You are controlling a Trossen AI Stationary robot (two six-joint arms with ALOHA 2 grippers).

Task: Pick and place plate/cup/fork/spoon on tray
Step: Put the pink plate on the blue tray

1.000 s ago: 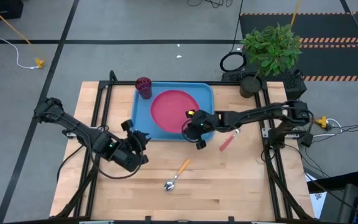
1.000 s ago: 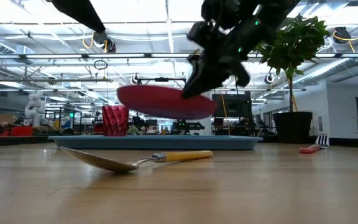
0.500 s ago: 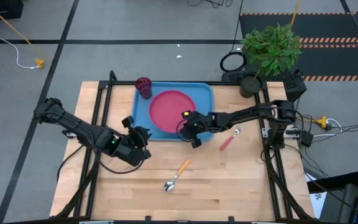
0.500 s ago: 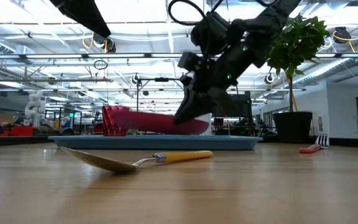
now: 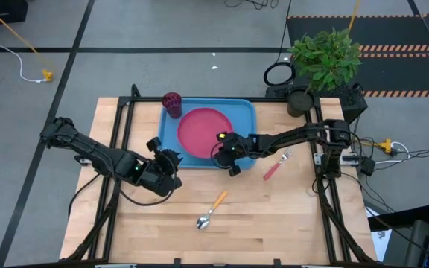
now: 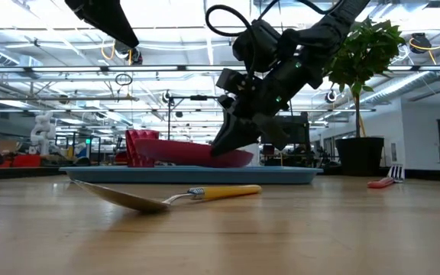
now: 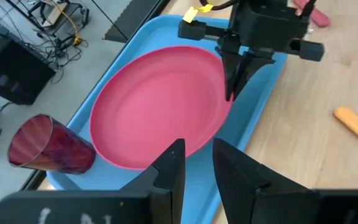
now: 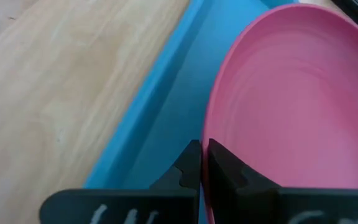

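— While the left gripper [image 5: 171, 165] waits just open beside the tray [image 5: 170, 138], what might slip?
— The plate [image 5: 203, 128]: the right gripper [image 5: 228, 158] pinches its rim, tilted over the tray. Released crooked, it could ride the tray's edge.

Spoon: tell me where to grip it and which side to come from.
Grip the spoon at the middle of its orange handle, coming straight down from above with the jaws set across the handle. It lies flat on the table, alone in open wood, handle angled toward the tray. The handle is straight and thicker than the thin metal bowl, so it probably offers the surer hold.
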